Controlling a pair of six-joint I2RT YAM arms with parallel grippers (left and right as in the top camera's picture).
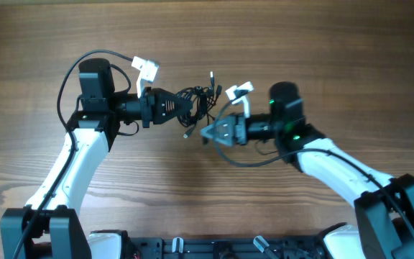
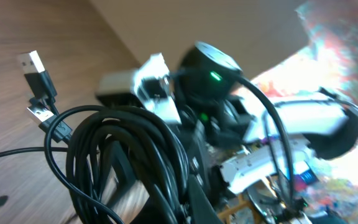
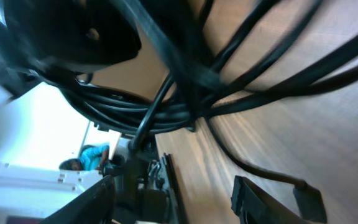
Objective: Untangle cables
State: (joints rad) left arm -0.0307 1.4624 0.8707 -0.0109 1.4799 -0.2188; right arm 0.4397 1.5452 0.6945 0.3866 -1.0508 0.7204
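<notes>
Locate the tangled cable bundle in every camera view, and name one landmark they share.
Overhead: cable bundle, top centre.
Left wrist: cable bundle fills the lower left and middle.
Right wrist: cable bundle strands cross the top half.
Shared landmark: wood-grain table, behind it in all three.

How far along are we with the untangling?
Done: nothing visibly separated; the cables are one knotted bundle. In hand: the left gripper is shut on the bundle, and the right gripper is open beside it. Left: pulling every strand free.
</notes>
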